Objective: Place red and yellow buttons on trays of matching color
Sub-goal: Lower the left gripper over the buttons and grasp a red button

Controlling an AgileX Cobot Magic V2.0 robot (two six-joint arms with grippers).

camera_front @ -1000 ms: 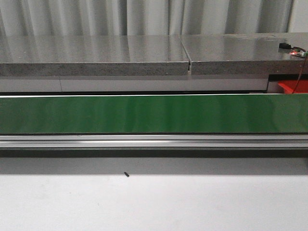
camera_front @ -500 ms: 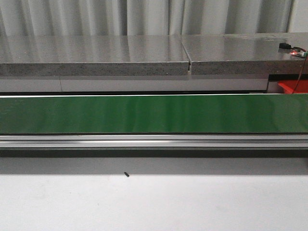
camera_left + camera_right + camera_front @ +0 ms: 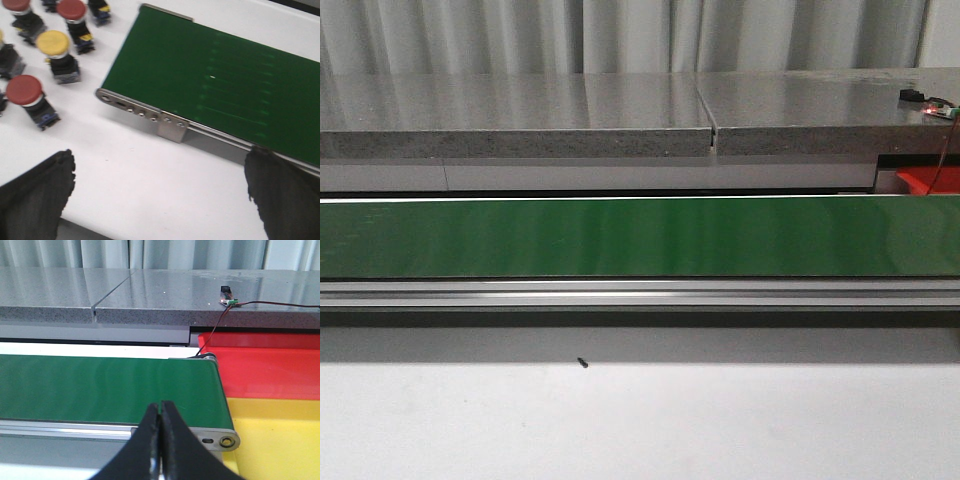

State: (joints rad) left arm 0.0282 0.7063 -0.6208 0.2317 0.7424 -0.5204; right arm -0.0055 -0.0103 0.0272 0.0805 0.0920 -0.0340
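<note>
Round-capped red push buttons (image 3: 24, 90) and two yellow-capped buttons (image 3: 52, 43) on dark bases sit at 9 o'clock of the green conveyor belt (image 3: 220, 85). Left gripper (image 3: 160, 192) spread wide, holding nothing; right gripper (image 3: 160, 440) pinched closed, empty, over the belt with the flat red tray (image 3: 270, 365) and yellow tray (image 3: 280, 440) at 3 o'clock.

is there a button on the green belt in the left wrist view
No, the green belt is bare; the red and yellow buttons all stand on the white table beside its end.

green belt (image 3: 640, 237) bare, buttons (image 3: 52, 45) crowded beside its end
</note>
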